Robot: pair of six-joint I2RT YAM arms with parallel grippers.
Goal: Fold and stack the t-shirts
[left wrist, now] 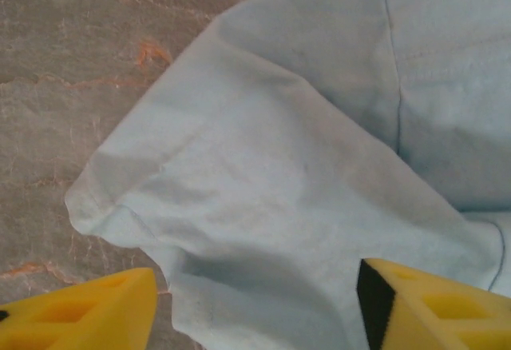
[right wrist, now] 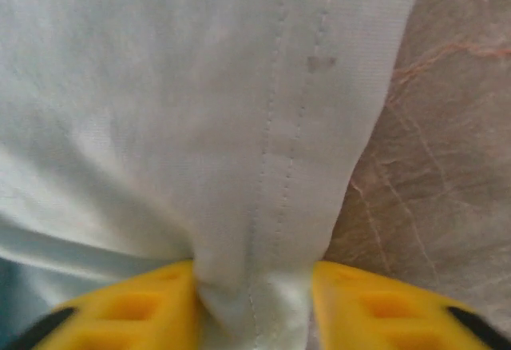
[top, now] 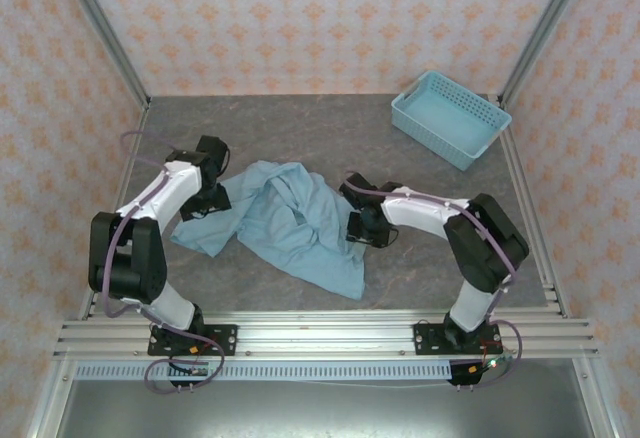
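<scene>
Step in hand, as judged: securing both ends of the garment for spreading, ahead of any fold. One light blue t-shirt [top: 285, 223] lies crumpled at the centre of the worktop [top: 300, 128], between the two arms. The basket [top: 450, 118] stands well apart at the far right. Right end effector [right wrist: 251, 302] is closing on a stitched hem at the garment's right edge. Left end effector [left wrist: 255, 310] stands spread astride a sleeve at the left edge, not clamped. Next move calls for closing the left on the sleeve, then lifting and drawing both ends apart to flatten the cloth.
</scene>
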